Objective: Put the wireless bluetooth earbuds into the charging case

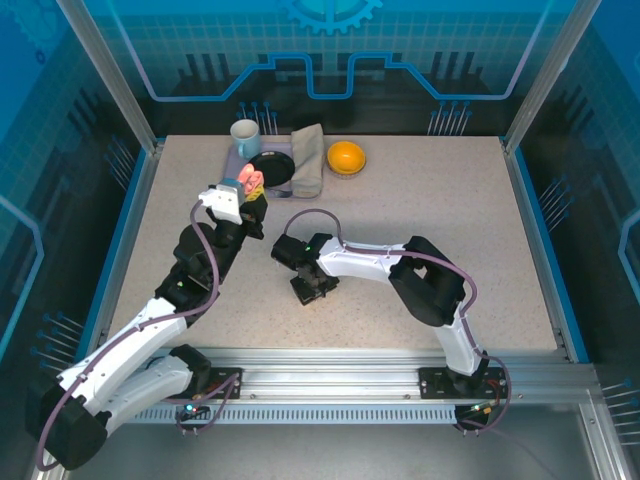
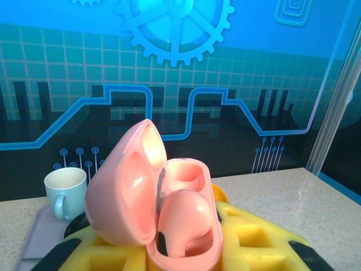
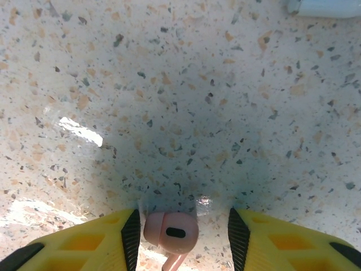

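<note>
Left wrist showing left gripper (image 2: pixel 180 251) clenching open pink case (image 2: pixel 121 192), seated earbud (image 2: pixel 186 217) resting inside, right gripper (image 3: pixel 183 226) hanging unclenched, straddling loose earbud (image 3: pixel 169 231) lying on table (image 3: pixel 197 84)

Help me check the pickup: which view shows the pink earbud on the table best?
Right wrist: the pink earbud lies close-up on the table between the open right gripper's fingers. In the top external view that gripper hides it; the left wrist faces the open pink case instead.
</note>
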`<state>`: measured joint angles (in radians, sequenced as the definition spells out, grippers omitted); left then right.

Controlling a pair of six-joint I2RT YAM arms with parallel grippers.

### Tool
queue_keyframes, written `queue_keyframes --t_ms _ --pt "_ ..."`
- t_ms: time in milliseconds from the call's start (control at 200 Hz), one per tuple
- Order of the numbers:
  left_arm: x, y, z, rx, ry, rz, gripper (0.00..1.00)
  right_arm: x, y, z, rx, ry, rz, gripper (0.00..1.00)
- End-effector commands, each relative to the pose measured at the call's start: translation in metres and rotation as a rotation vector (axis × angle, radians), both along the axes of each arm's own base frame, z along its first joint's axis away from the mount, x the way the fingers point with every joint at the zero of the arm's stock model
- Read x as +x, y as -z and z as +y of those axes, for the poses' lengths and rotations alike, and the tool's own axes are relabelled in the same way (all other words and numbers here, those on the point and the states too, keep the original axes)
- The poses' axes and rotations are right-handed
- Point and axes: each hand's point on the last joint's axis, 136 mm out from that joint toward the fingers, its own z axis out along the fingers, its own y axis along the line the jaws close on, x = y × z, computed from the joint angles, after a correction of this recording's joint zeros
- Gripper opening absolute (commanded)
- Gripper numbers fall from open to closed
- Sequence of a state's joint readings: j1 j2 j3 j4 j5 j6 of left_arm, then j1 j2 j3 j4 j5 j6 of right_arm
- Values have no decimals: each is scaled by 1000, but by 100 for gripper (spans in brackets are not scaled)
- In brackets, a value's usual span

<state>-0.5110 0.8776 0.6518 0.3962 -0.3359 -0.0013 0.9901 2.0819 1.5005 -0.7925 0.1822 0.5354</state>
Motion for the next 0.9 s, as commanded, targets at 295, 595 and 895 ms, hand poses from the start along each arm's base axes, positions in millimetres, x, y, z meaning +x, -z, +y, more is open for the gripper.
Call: queue_keyframes --t_ms 295,595,895 --pt "-1 -8 1 -26 9 -20 0 0 14 -6 -33 53 21 35" --pt "0 -8 -2 -31 20 -15 0 -1 7 -8 -8 67 12 26" --pt "-1 -9 -3 -26 30 -13 0 7 -25 -19 42 107 -69 22"
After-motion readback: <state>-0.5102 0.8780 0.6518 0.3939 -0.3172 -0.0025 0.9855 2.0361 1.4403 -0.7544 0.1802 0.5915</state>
